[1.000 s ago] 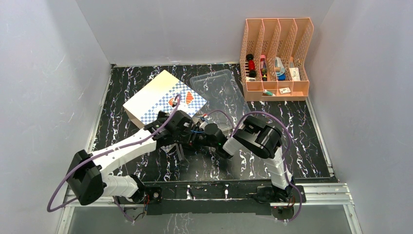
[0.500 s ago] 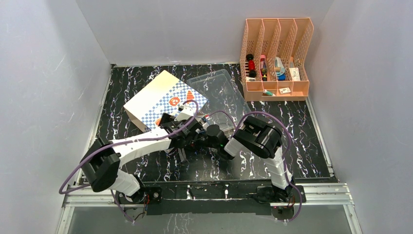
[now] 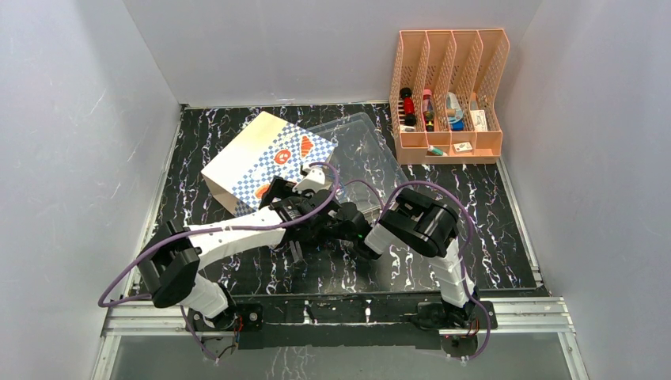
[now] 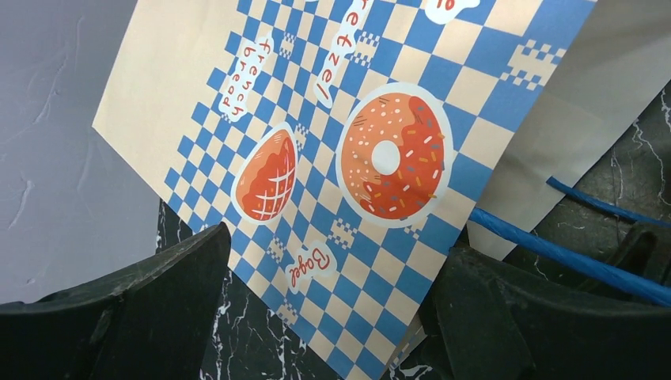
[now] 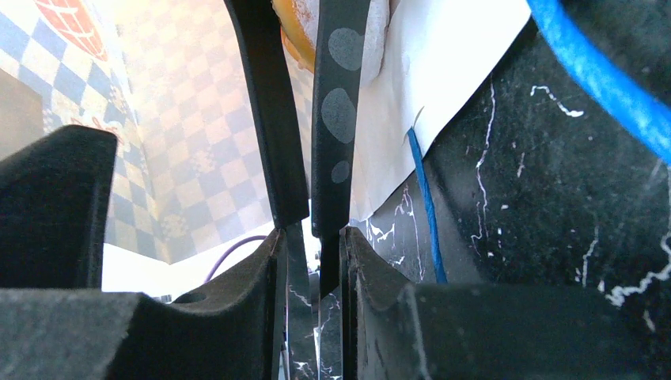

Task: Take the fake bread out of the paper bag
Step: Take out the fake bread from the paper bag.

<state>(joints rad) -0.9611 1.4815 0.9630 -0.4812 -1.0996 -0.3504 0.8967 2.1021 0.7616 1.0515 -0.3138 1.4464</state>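
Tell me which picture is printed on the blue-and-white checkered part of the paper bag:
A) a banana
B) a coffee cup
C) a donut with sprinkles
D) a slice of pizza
C: the left wrist view shows a round orange donut picture with coloured sprinkles, printed on the checkered band of the paper bag.
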